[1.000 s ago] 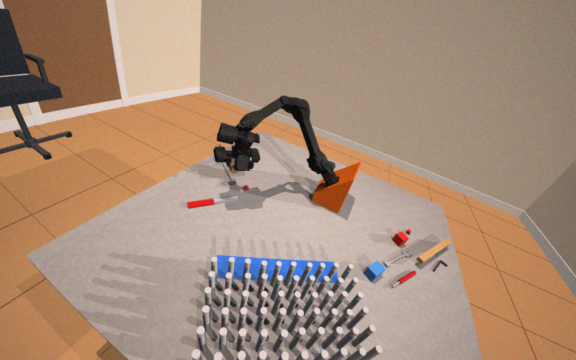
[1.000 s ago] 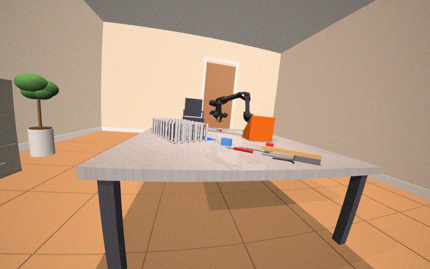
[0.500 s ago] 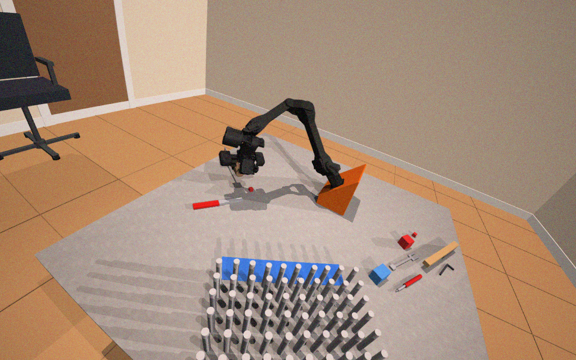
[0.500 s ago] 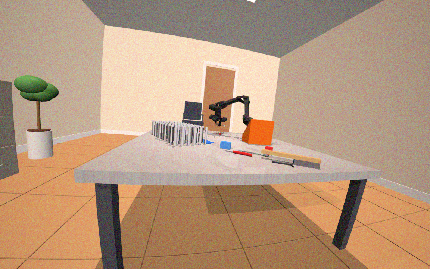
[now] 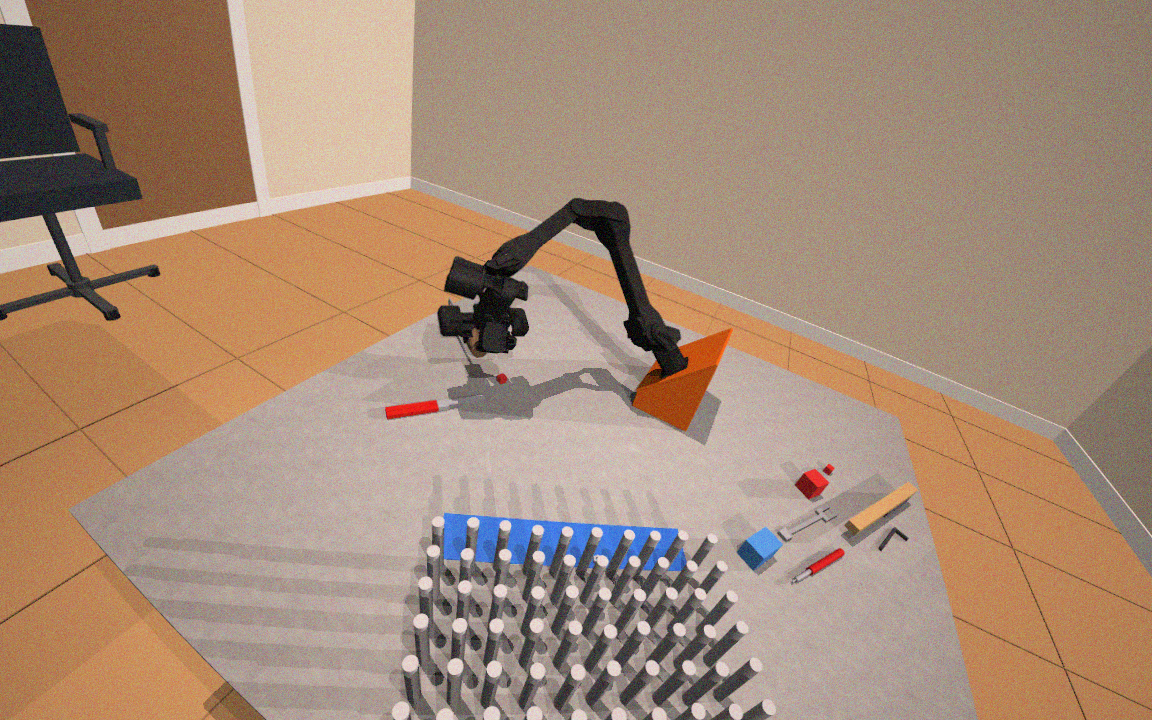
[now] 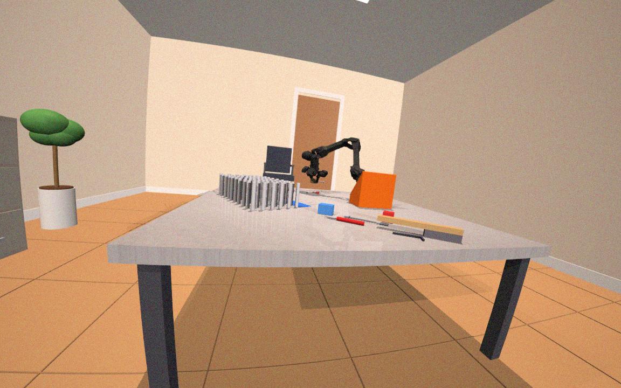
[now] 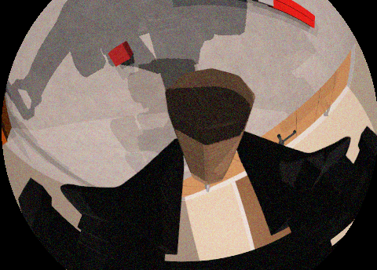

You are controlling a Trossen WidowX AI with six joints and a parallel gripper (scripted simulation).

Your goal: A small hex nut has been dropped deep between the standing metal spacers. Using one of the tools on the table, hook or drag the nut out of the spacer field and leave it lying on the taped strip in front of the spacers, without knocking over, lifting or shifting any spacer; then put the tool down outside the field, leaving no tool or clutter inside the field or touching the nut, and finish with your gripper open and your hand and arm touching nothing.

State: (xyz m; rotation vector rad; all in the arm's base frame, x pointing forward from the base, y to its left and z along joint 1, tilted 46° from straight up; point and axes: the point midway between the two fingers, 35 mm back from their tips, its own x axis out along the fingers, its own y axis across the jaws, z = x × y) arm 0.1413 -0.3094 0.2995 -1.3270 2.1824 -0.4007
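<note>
My gripper is shut on a brown wooden-handled tool and holds it above the table, behind the blue strip. In the top view a thin dark shaft shows beside the fingers; its tip is hard to make out. The metal spacers stand upright in rows, well away from the gripper. The blue taped strip lies along the rows' edge nearer the arm. I cannot pick out the hex nut with certainty among the spacers and their shadows.
A red-handled tool and small red cube lie below the gripper. An orange wedge stands by the arm's base. A blue block, red screwdriver and wooden bar lie beside the field.
</note>
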